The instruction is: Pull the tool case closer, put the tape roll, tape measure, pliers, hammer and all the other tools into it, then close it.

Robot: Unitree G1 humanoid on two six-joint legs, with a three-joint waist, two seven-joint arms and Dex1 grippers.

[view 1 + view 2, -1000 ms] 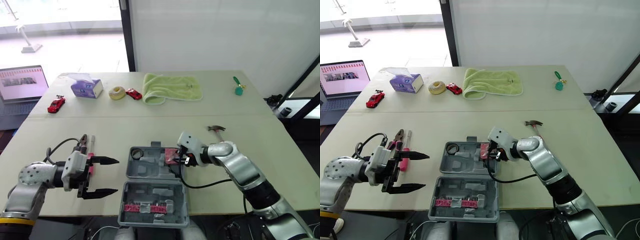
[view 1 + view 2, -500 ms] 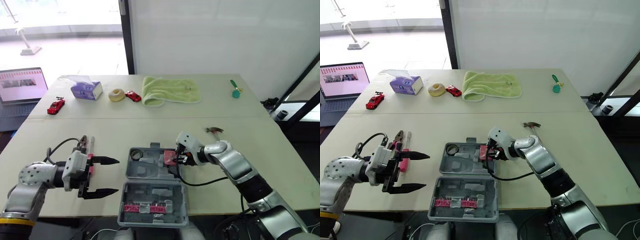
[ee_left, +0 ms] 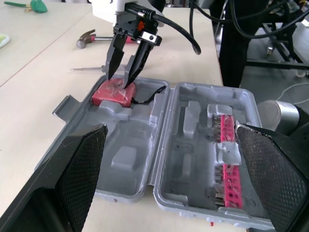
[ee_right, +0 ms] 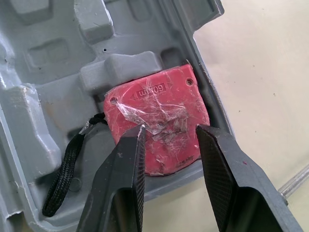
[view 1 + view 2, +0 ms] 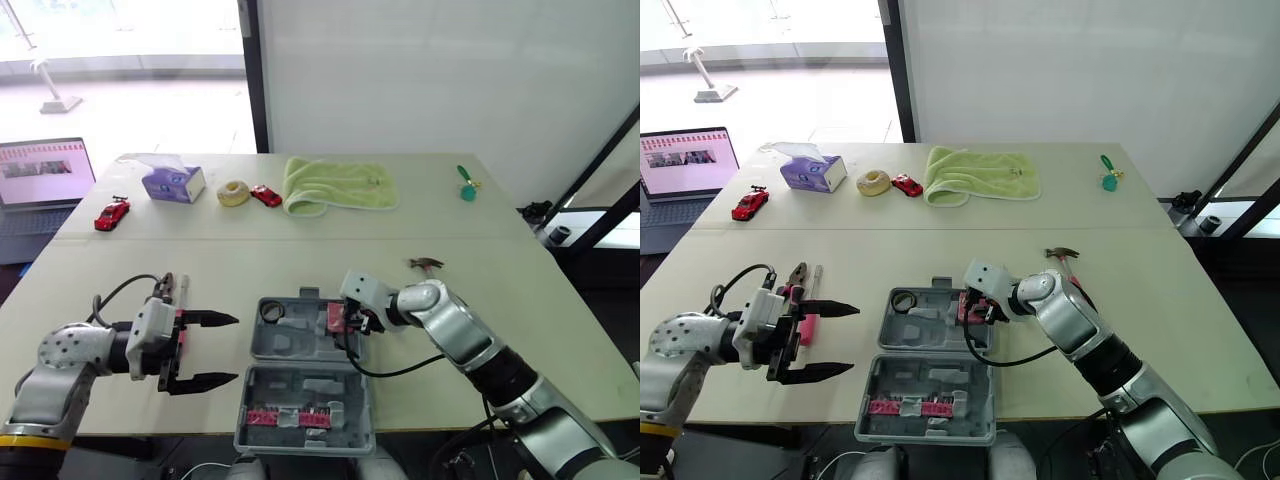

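"Right wrist view: is the tape measure (image 4: 157, 123) seated?"
"Yes, in the right-hand far pocket of the tool case (image 5: 290, 345), which sits at the near edge of the surface (image 5: 520, 290). It looks like a hard, dense shell, film-wrapped and probably slippery, so pinch its flat sides."
"And the right end effector (image 4: 170, 129)?"
"Fingers part open, tips over its top face, gripping nothing. The left end effector (image 5: 235, 349) is spread wide and empty, left of the case."

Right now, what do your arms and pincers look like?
My left arm and right arm are rounded silver-grey shells, each with a white box at the wrist and a thin black cable looping off it. The left pincer and right pincer each have two pointed black fingers with bumpy pads.
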